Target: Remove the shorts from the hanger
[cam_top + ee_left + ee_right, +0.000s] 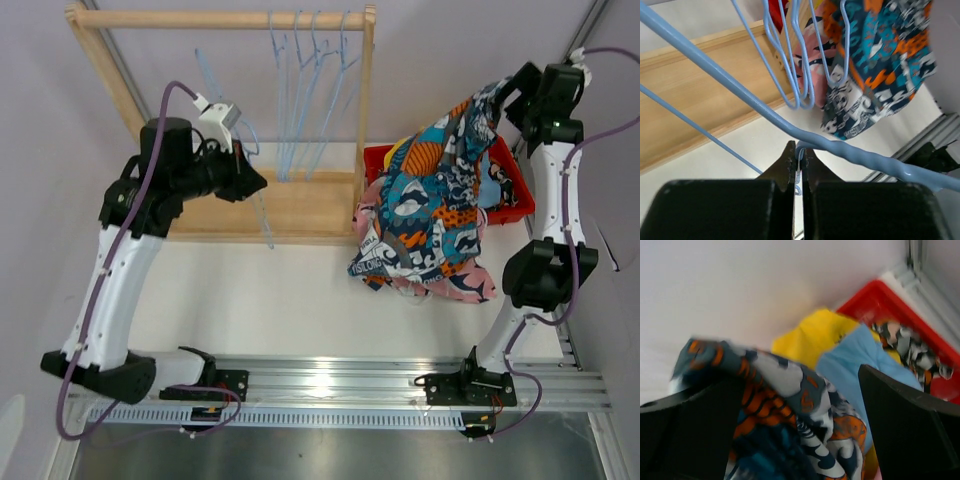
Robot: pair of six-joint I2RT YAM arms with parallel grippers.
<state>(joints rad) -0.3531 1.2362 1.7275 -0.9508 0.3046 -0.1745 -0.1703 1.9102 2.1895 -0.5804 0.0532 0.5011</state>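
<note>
The patchwork shorts [430, 200] are free of any hanger and hang in a long drape at the right of the overhead view. Their long axis runs from the upper right, up by the right hand [801, 377], down and left to a hem on the bench [280, 290]. The lower half spills over the near-left corner of the red bin [514, 190].

From the wrist camera, that right hand stands wide. The cloth is bunched against its left finger, and there's a gap on the other side with the light blue shorts [855, 357] showing through. So it looks draped, not pinched. Below it the bin holds the yellow shorts [810, 335] and the blotched pair [912, 347]. The pink pair [462, 287] lies half out, on the bench under the patchwork hem.

Over on the left, the left hand [799, 155] is pinched tight on the thin wire of a bare blue hanger [740, 95], well apart from the shorts. More bare hangers [310, 90] dangle from the wooden rack [200, 18].

My read is that the stripping is as good as done, and what's left is settling this pair into the bin. The cloth lies directly under and down-left of the right hand, so the right arm is the nearer one. The worry is the trailing half sliding out onto the bench.
</note>
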